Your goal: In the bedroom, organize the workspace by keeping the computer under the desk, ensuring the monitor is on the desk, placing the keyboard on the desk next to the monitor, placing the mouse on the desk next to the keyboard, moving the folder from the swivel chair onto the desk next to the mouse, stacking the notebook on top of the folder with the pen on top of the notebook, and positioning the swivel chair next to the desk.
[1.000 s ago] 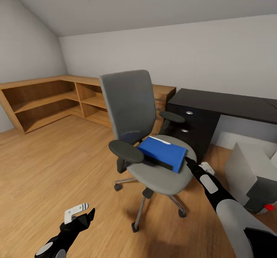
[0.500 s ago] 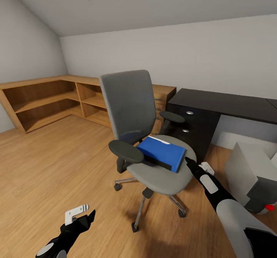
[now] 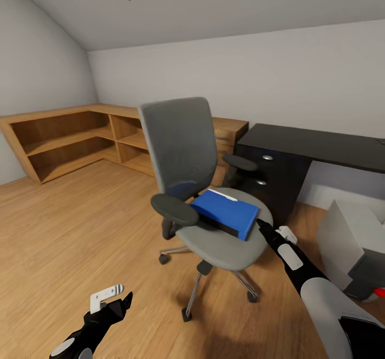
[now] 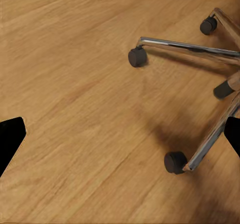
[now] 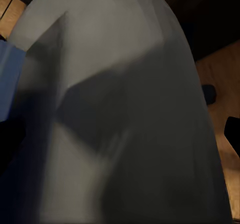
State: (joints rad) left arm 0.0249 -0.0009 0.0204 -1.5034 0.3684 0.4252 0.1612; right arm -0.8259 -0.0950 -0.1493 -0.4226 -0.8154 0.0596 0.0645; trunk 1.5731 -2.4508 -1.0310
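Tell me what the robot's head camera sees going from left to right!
Wooden shelves → swivel chair with the blue folder on its seat → black desk → grey computer.

Grey swivel chair (image 3: 184,150) with black armrests, bright blue folder (image 3: 224,213) with a black edge (image 3: 222,226) — white pen (image 3: 222,194); glossy black tabletop (image 3: 315,142), honey-wood floor (image 3: 80,225) — pale grey computer (image 3: 347,241).

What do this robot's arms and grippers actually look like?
Both arms are mostly black with pale grey patches. The right arm has a grey-white shell and a black forearm narrowing to the dark right gripper. The left gripper has black pointed fingers with a white bracket beside them.
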